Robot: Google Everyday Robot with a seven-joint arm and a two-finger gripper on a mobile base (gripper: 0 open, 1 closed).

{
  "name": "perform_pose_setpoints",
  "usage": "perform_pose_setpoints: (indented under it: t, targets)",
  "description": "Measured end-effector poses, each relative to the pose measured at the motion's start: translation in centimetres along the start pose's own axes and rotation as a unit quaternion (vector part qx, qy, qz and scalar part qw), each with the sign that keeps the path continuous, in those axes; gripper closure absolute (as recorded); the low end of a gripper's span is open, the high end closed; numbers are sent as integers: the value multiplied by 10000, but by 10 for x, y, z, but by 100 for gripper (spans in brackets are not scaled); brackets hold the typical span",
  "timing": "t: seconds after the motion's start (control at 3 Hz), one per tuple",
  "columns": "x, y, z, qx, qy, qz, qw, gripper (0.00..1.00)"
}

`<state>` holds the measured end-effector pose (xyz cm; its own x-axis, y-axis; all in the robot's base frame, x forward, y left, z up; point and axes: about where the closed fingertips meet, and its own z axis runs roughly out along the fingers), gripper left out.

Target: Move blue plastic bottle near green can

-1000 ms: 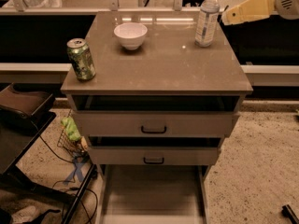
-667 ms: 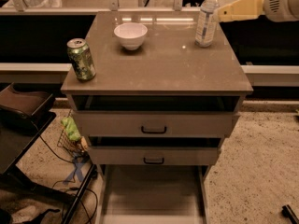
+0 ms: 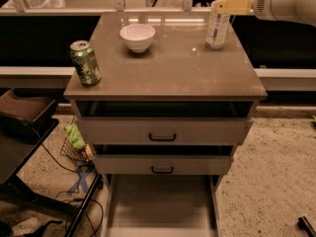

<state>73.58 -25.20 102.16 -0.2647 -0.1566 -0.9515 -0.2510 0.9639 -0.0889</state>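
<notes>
Brown cabinet top (image 3: 173,70), contents as follows.

- **Gripper** (image 3: 231,4): yellow, hanging over the far right corner. It is lining up with the upper part of the blue plastic bottle (image 3: 216,26), probably for a side grasp. Contact cannot be told, but the gripper is open and holding nothing.
- **Bottle:** standing upright, just left of and below the gripper.
- **White bowl** (image 3: 138,36): sitting further to the gripper's left.
- **Green can** (image 3: 85,62): standing well apart, far to the gripper's left and nearer the front edge, serving as the destination.
- **Two drawers** (image 3: 163,131): hanging slightly open below.
</notes>
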Motion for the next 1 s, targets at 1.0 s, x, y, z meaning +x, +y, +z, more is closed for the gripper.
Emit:
perform_pose_setpoints:
  t: [1.0]
  targets:
    - [9,-27,107,6,-276,-217,9994,0]
